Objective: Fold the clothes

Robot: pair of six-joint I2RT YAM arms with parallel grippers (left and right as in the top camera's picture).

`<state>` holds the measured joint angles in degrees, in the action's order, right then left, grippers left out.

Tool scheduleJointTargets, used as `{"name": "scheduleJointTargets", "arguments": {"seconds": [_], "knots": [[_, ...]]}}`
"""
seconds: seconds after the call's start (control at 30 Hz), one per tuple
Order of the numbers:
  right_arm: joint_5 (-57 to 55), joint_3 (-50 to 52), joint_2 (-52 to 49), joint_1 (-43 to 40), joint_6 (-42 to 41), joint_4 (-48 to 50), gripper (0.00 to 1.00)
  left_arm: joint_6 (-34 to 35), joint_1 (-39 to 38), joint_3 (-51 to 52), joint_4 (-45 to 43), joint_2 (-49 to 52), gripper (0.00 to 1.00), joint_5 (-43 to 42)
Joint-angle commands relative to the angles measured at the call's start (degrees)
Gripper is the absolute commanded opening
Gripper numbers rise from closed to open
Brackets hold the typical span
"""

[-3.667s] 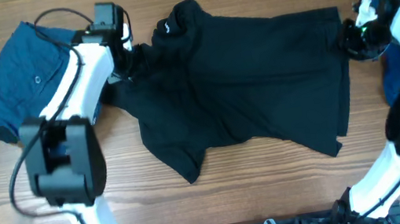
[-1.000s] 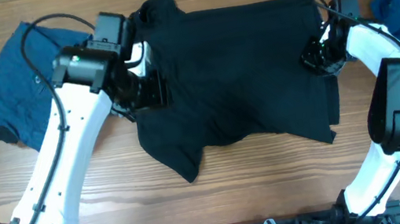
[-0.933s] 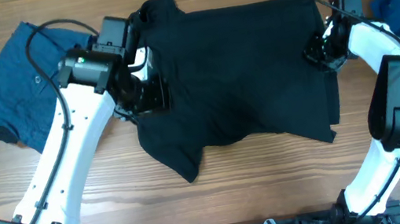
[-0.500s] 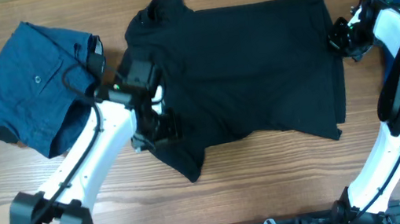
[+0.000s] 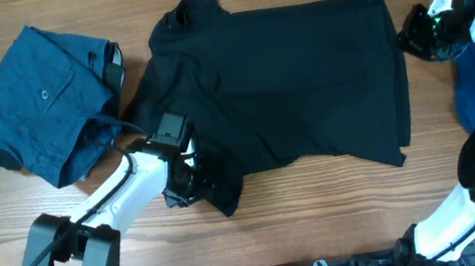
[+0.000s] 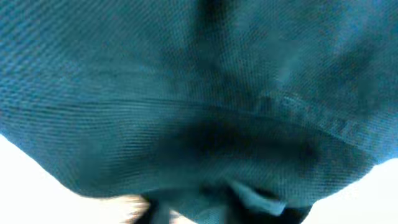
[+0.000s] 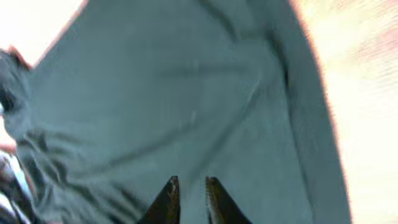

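The black T-shirt lies spread out flat across the middle of the table, collar at the far left. My left gripper sits low at the shirt's near-left corner. Its fingers are hidden in the left wrist view, which bunched dark fabric fills, so it is shut on that cloth. My right gripper hovers just off the shirt's right edge. In the right wrist view the right gripper has a narrow gap between its tips, with nothing in it and the shirt spread out beyond.
A folded dark blue buttoned garment lies at the far left of the wooden table. A plain blue shirt is heaped at the right edge, under my right arm. The arm bases stand along the near edge.
My left gripper slid down the shirt's left side to its near-left corner and shut on the cloth. My right gripper closed to a narrow gap and rose; the shirt lies flatter.
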<state>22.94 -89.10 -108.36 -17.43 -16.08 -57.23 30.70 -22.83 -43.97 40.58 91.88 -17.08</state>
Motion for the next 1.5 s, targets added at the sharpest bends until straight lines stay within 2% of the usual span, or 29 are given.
{"name": "scheduleJointTargets", "arguments": {"seconds": [0.0, 0.07, 0.17, 0.2, 0.23, 0.33, 0.43, 0.5, 0.6, 0.67, 0.73, 0.8, 0.83, 0.87, 0.93, 0.97, 1.03, 1.13, 1.23, 1.37, 1.4, 1.47], "knots": [[0.7, 3.5, -0.2, 4.7, 1.1, -1.3, 0.17, 3.1, 0.5, 0.8, 5.7, -0.2, 0.04, -0.5], [-1.5, 7.3, -0.2, 6.9, 0.6, 0.0, 0.18, 3.3, 1.6, 0.8, 9.9, -0.7, 0.04, -0.5], [-7.5, 15.9, -0.2, 8.6, -5.4, 5.9, 0.18, 3.2, 5.2, 0.8, 14.6, -4.0, 0.04, -0.4], [-7.5, 19.0, -0.2, 8.6, -7.1, 8.8, 0.14, 3.0, 6.3, 0.8, 15.1, -5.9, 0.04, -0.1], [-8.1, 22.5, -0.2, 8.6, -8.6, 12.8, 0.05, 3.0, 7.7, 0.8, 15.9, -8.7, 0.04, 0.8], [-10.8, 26.4, -0.2, 8.6, -12.5, 17.6, 0.04, 3.0, 9.9, 0.8, 17.3, -13.2, 0.04, 2.7], [-15.3, 27.6, -1.1, 7.9, -11.5, 26.6, 0.04, 3.1, 12.7, 0.8, 17.7, -18.0, 0.04, 4.6], [-10.1, 26.9, -1.7, 6.1, -11.6, 31.9, 0.04, 3.0, 14.4, 0.8, 17.8, -20.0, 0.04, 5.9], [-4.5, 24.4, -1.7, 2.9, -11.6, 30.8, 0.04, 3.0, 16.2, 0.8, 17.3, -21.1, 0.04, 6.3], [4.5, 21.2, -1.2, 0.4, -0.9, 25.7, 0.06, 3.0, 17.1, 0.8, 16.4, -21.1, 0.04, 6.2], [7.1, 19.4, 1.7, -1.2, 6.0, 17.8, 0.17, 3.0, 17.1, 0.8, 15.8, -21.1, 0.05, 6.2], [6.5, 19.4, 6.4, -2.2, 7.2, 11.7, 0.33, 3.0, 17.1, 0.8, 15.1, -21.1, 0.06, 6.2], [6.2, 19.4, 9.2, -2.4, 6.2, 8.4, 0.4, 3.0, 17.1, 0.8, 14.6, -21.1, 0.08, 6.1], [3.9, 19.4, 11.5, -2.4, 3.1, 4.9, 0.5, 3.0, 17.1, 0.8, 14.4, -21.1, 0.11, 5.8], [-3.2, 19.7, 13.6, -2.4, -2.0, -1.3, 0.61, 2.4, 17.1, 0.8, 13.8, -21.0, 0.23, 4.4], [-6.4, 20.4, 14.2, -2.4, -3.4, -3.9, 0.61, 1.9, 17.0, 0.8, 13.6, -21.0, 0.27, 3.8], [-9.1, 23.2, 14.3, -2.4, -5.2, -8.3, 0.58, 0.3, 17.0, 0.8, 12.9, -20.8, 0.36, 2.4], [-9.9, 29.5, 14.3, -2.4, -8.4, -8.3, 0.56, -0.5, 16.4, 0.9, 12.3, -20.4, 0.4, 1.9], [-10.0, 37.9, 14.3, -2.4, -10.4, -1.9, 0.55, -0.5, 13.5, 0.9, 10.8, -18.7, 0.48, 1.9], [-8.0, 43.6, 14.2, -2.4, -11.0, 4.5, 0.47, -0.4, 8.1, 0.9, 9.0, -13.8, 0.54, 1.9], [-7.8, 43.9, 14.2, -2.4, -11.0, 5.7, 0.44, -0.4, 7.3, 0.9, 8.6, -12.8, 0.54, 1.9], [-7.5, 43.9, 14.2, -2.4, -11.1, 8.3, 0.26, -0.4, 5.6, 0.9, 7.3, -10.2, 0.52, 1.9]]}}
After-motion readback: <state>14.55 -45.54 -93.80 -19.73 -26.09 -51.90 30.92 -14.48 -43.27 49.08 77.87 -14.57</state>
